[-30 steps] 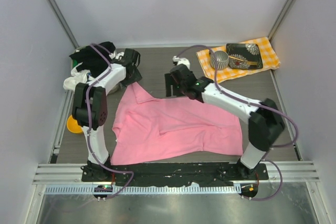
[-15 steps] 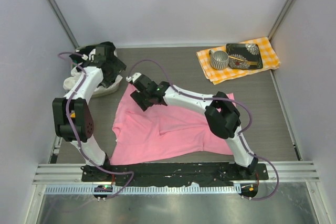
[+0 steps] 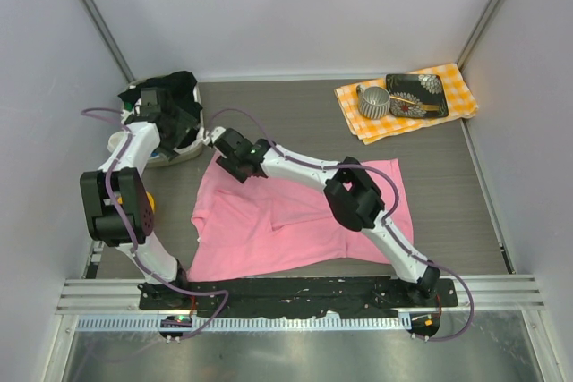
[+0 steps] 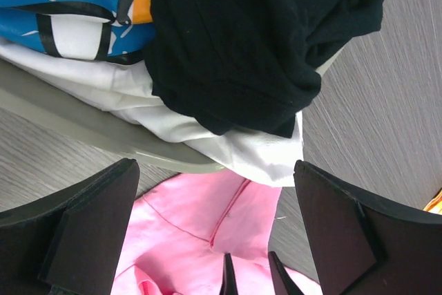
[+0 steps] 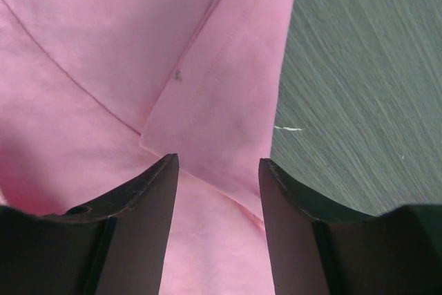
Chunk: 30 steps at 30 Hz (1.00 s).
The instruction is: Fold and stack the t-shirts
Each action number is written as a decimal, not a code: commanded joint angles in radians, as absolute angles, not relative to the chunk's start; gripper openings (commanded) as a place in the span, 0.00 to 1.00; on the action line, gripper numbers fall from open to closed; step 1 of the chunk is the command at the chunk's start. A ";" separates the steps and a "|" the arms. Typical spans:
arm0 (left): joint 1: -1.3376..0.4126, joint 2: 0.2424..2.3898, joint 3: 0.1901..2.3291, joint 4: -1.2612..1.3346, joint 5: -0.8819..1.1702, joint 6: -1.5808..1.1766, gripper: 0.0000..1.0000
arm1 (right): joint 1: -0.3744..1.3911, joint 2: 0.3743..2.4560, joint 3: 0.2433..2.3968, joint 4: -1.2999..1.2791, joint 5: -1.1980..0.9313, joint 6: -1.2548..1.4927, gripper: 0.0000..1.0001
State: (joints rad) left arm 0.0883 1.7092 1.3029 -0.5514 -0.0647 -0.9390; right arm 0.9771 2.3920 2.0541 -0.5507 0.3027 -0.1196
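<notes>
Top external | right gripper (image 3: 218, 143) extended left, jaws apart over pink t-shirt (image 3: 295, 216) | left gripper (image 3: 182, 123) wide open

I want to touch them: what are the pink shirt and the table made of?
Pink shirt: soft matte cloth, likely cotton knit; it creases and has a stitched hem. Table: grey wood-look board, maybe laminate; fine streaky grain.

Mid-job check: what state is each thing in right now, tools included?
pink t-shirt: spread on table, sleeve folded over
black t-shirt: crumpled atop white shirt
white shirt: bunched in grey bin
left tool: open wide, empty
right tool: open over pink t-shirt's folded edge
cup: upright on checked cloth
</notes>
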 commanded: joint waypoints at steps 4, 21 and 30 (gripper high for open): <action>0.095 1.687 1.305 -0.499 -0.038 -0.928 1.00 | 1.022 2.407 2.131 -0.583 0.304 -0.167 0.56; 0.095 1.689 1.301 -0.488 -0.044 -0.923 1.00 | 1.043 2.444 2.152 -0.568 0.336 -0.195 0.54; 0.097 1.692 1.324 -0.503 -0.067 -0.905 1.00 | 1.022 2.464 2.177 -0.545 0.333 -0.184 0.49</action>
State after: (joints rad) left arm 0.0887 1.7092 1.3025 -0.5201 -0.0521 -0.9306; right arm 1.0298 2.4634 2.1281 -0.5762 0.3202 -0.1806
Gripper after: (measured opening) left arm 0.996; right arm 0.492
